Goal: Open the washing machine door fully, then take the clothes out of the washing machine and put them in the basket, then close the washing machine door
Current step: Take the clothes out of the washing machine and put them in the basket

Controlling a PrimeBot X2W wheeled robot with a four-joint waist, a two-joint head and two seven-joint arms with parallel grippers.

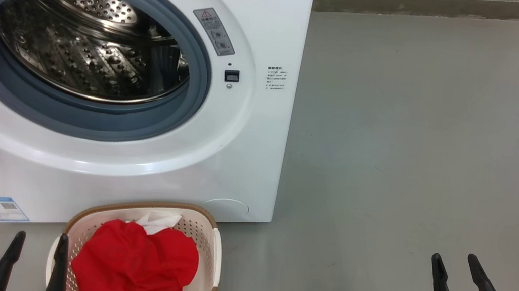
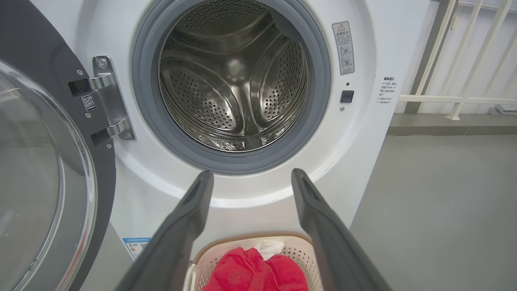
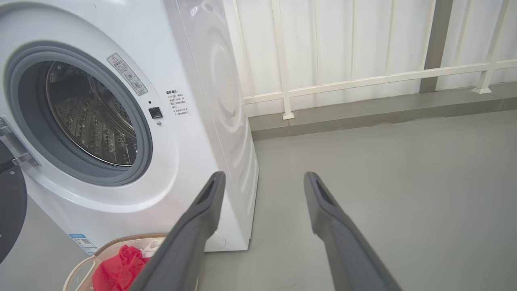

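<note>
Washing machine door: swung wide, left of the washing machine, whose drum looks empty. The clothes fill the basket, set on the floor just below the opening for a short transfer. We judge that only closing remains. Left gripper and right gripper: jaws spread wide, holding nothing.

At left the washing machine door hangs wide open on its hinge, steel drum in full view in the washing machine. The left tool points at the drum opening, fingers spread wide. Below it, the basket sits just in front of the machine w/ red clothes + a white cloth inside.
</note>
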